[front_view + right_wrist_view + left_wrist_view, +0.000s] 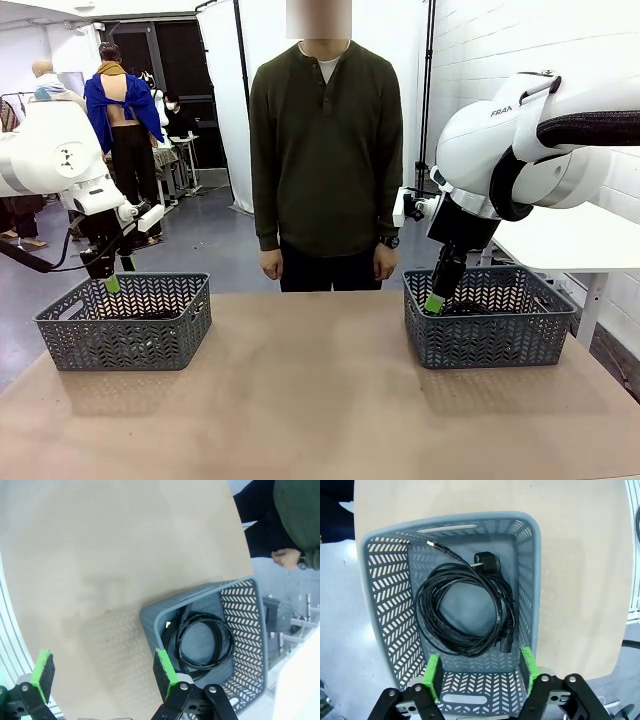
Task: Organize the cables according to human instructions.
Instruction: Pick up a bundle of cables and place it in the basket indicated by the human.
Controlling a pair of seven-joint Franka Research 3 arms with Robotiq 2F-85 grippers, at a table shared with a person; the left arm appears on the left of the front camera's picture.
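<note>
— What's at the left end of the counter?

— A grey lattice basket. The left hand hangs just over its far rim, green pads pointing down. From the left wrist view, its fingers are spread wide, nothing between them, above the basket's near wall.

— And inside that basket?

— A coiled black cable lying flat on the bottom, a round plug at one end and a block connector near the basket wall. Whether it is one cord or more wound together, I cannot tell.

— Who is in the middle?

— The human in a dark olive shirt, standing behind the far edge of the counter, arms down, both hands at the sides, touching nothing.

— And the right side?

— A second grey basket. The right hand sits at its left wall, fingertip low beside the rim. In the right wrist view its fingers are spread wide and empty, one over the basket's corner, the other over bare counter.

— Anything in that basket?

— Another black cable coil resting on its floor, near the corner closest to the hand.
</note>
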